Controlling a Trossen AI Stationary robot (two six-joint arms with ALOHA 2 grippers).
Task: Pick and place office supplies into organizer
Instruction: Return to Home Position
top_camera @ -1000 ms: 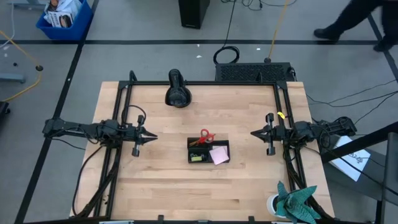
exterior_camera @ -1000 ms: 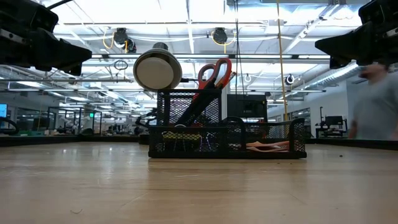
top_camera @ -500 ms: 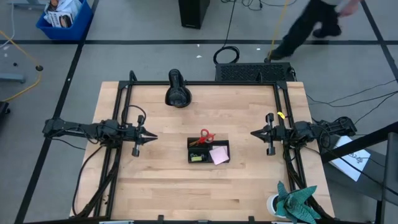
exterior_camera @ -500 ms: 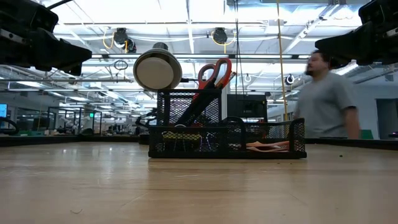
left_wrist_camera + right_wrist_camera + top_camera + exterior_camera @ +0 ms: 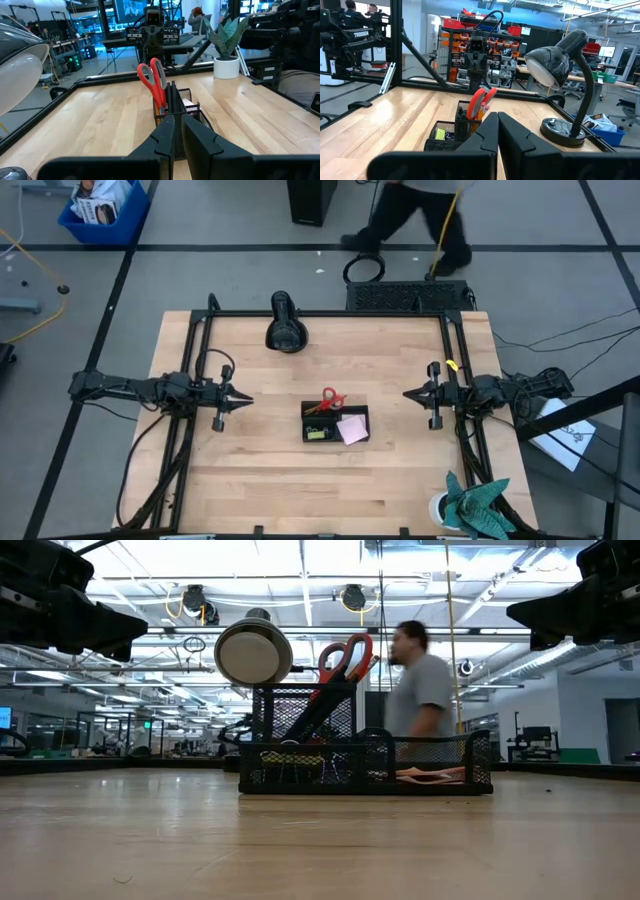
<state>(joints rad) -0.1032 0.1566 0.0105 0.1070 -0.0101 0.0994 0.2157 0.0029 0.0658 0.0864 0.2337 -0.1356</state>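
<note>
The black mesh organizer (image 5: 335,423) stands at the table's middle. Red-handled scissors (image 5: 331,397) lean handles-up in its tall back compartment, beside dark pens. A pink sticky-note pad (image 5: 352,430) lies in its right tray, and a yellow-green piece (image 5: 316,434) in its left one. My left gripper (image 5: 248,398) hovers slightly open to the organizer's left and points level at it. My right gripper (image 5: 408,393) hovers shut to its right and also points at it. Both are well clear of the organizer and hold nothing.
A black desk lamp (image 5: 286,330) stands at the far edge, its head showing large in the low view (image 5: 253,653). A white pot with a teal-green plant-like thing (image 5: 475,502) sits at the near right corner. A person (image 5: 415,210) walks on the floor beyond the far edge.
Both arms and everything on the table have stayed still. A person beyond the far edge has walked from the right toward the left.
</note>
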